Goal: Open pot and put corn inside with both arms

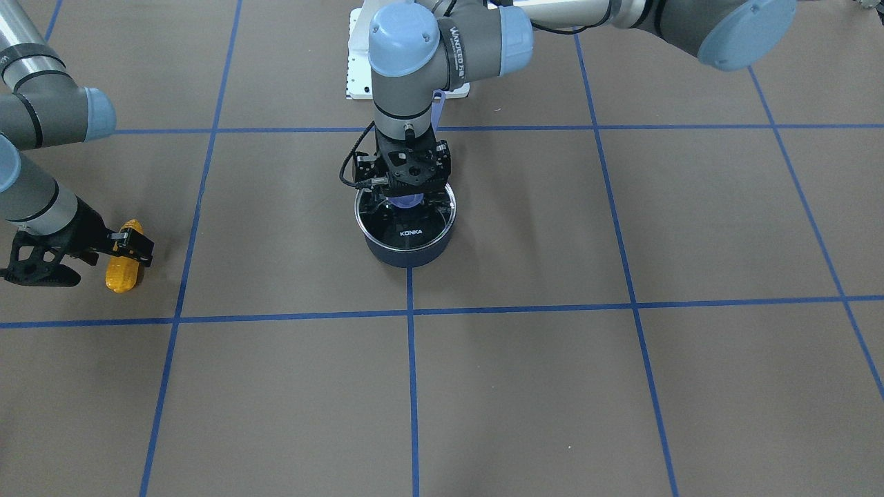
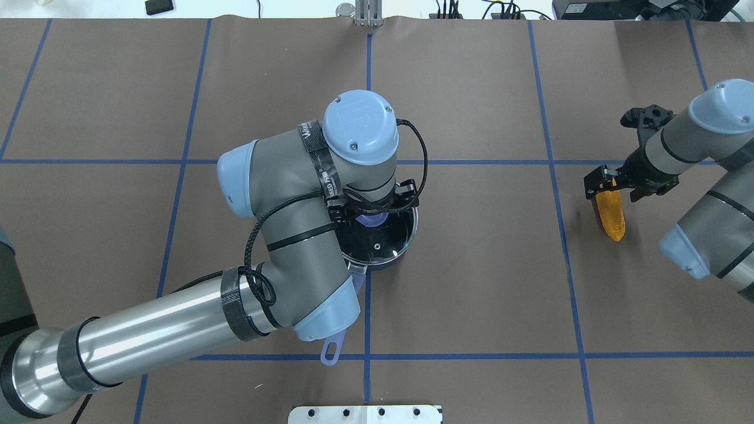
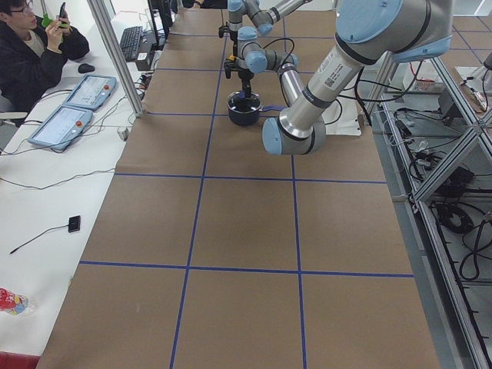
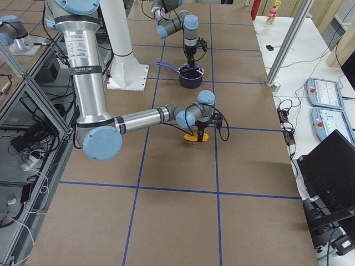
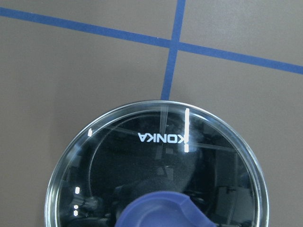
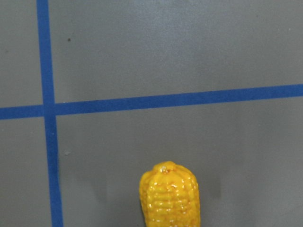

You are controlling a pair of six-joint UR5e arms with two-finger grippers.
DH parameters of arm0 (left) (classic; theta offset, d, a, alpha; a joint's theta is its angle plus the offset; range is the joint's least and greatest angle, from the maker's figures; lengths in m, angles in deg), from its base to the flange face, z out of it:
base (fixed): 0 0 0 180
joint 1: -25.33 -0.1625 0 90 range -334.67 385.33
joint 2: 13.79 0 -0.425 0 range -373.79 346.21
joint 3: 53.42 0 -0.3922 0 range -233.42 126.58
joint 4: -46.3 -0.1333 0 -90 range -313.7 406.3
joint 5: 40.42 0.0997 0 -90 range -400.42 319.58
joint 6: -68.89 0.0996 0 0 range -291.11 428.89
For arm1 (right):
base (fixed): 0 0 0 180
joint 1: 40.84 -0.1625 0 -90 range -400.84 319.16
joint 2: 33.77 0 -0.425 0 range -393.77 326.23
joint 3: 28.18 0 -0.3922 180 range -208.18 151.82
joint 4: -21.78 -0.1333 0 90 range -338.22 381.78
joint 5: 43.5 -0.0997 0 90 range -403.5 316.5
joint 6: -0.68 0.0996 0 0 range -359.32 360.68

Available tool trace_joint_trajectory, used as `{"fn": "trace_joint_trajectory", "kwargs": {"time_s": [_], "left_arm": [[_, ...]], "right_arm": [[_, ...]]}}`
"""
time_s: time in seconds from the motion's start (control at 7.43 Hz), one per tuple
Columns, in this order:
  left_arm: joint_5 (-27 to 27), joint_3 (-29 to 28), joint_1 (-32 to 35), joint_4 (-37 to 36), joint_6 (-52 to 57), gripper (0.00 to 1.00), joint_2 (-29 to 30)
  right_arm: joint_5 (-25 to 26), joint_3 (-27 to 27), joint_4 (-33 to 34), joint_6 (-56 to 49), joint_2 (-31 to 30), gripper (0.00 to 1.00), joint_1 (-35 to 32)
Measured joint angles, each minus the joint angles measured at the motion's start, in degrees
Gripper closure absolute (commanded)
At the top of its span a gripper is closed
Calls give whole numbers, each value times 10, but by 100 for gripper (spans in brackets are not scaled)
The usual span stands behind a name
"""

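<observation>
The dark navy pot [image 1: 409, 257] stands mid-table with its round glass lid [image 1: 407, 231] on it. Its lavender handle [image 2: 333, 351] points toward the robot base. My left gripper [image 1: 407, 198] hangs straight down over the lid, jaws open on either side of the lavender knob [image 5: 163, 213]. The corn [image 1: 123, 273] lies on the table off to my right. My right gripper [image 1: 128, 248] is low over one end of the corn, jaws open around it. The corn's tip shows in the right wrist view [image 6: 169, 198]. No fingers show in either wrist view.
Blue tape lines [image 1: 411, 386] divide the brown table into squares. The white base plate [image 1: 359, 69] is behind the pot. An operator [image 3: 31, 54] sits at a side desk with pendants [image 3: 65, 123].
</observation>
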Motion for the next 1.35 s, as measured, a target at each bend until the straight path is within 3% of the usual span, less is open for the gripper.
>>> {"fn": "trace_joint_trajectory", "kwargs": {"time_s": [0.27,0.81,1.08,1.35], "left_arm": [[0,2,0,0,0,3,0],[1,4,1,0,0,21,-1],[1,5,1,0,0,30,-1],[1,6,1,0,0,33,-1]], "right_arm": [[7,-5,-4,0,3,20,9],[9,-6,-5,3,4,36,11],[9,-6,-5,3,5,50,11],[9,-6,-5,4,5,66,11]]}}
